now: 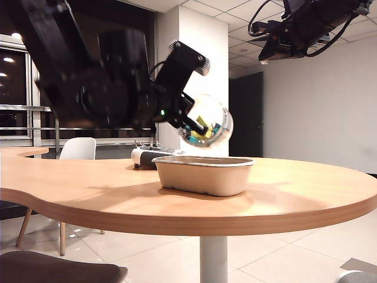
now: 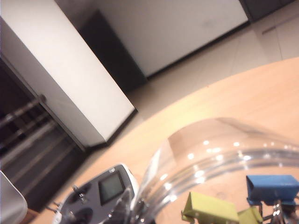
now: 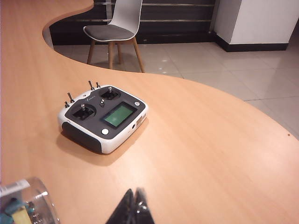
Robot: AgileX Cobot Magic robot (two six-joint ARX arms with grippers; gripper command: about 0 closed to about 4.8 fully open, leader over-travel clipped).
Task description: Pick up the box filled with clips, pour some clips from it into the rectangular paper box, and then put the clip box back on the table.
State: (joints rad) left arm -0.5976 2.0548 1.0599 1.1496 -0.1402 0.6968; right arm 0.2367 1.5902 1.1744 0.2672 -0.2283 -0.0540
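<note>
The left gripper [image 1: 187, 121] holds the small round clear plastic tub of coloured clips [image 1: 207, 128], lifted and tipped, at twelve o'clock above the beige paper tray [image 1: 203, 174] on the counter [image 1: 294, 194]. No clips seen in the tray yet. The right gripper [image 3: 131, 210], pinched shut on nothing, waits.

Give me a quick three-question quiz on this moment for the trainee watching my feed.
1. True or false: the left gripper holds the box filled with clips tilted in the air above the rectangular paper box.
2. Which stands behind the paper box on the table? A) remote controller B) mug C) laptop
3. Fill in: the right gripper, raised over the table near the controller, is ____.

Key: 1 true; 2 A; 3 shut, holding nothing.
</note>
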